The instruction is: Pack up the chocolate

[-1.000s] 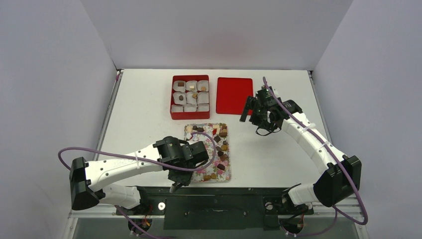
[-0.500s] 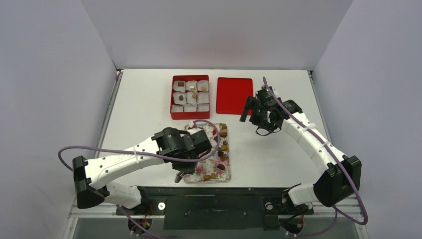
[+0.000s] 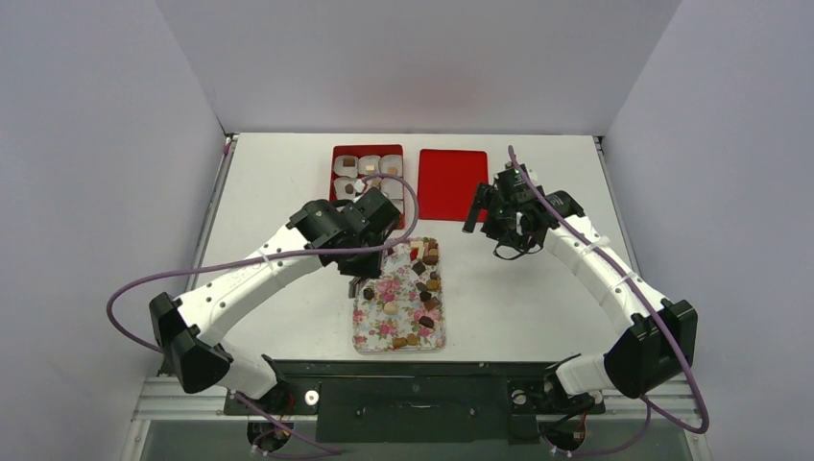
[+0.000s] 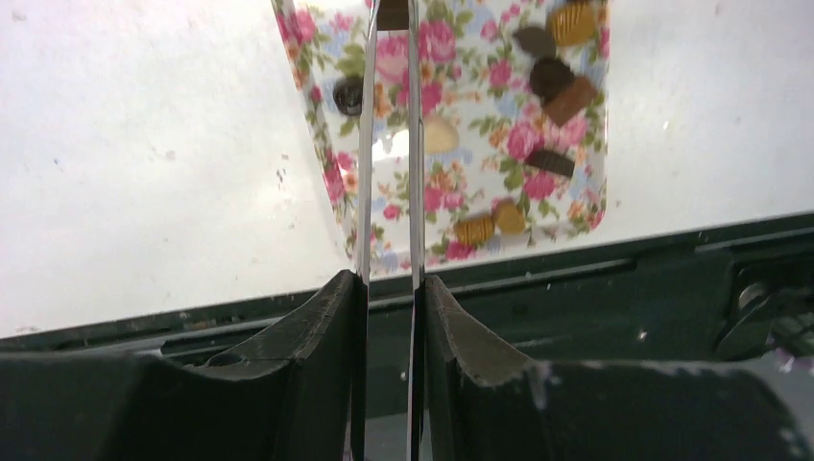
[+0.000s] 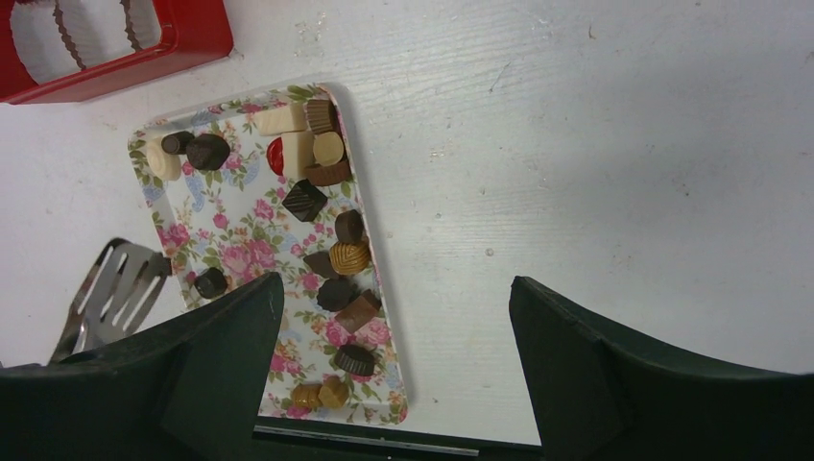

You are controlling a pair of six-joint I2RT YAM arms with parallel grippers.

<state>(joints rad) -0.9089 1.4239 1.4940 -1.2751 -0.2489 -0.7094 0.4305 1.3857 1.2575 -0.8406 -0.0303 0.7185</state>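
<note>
Left gripper (image 4: 389, 288): closed narrow on a pair of metal tongs (image 4: 365, 173), whose two thin blades ran nearly together out from between the fingers.
Tongs tip: over the left part of the floral tray (image 5: 240, 240); a brown piece showed between the blades at the top edge of the left wrist view, but I could not tell whether it was gripped or lay on the tray beneath.
Chocolate (image 5: 305, 200): scattered loose on the tray, mostly along its right side and far end; dark, tan, cream and one red piece.
Chocolate against the tongs: one dark round piece (image 4: 347, 94) lay just left of the blades and a cream one (image 4: 437, 134) just right; the rest sat further right.
Right gripper (image 5: 394, 283): jaws wide apart, holding nothing, hanging above the table (image 3: 278, 192) beyond the tray's far right corner, well apart from the chocolate.
Red box (image 3: 366, 148): behind the tray, lined with white paper cups (image 3: 344, 166), a few with a piece inside; partly covered by the left arm.
Red lid (image 3: 451, 182): flat on the table, just right of the box.
</note>
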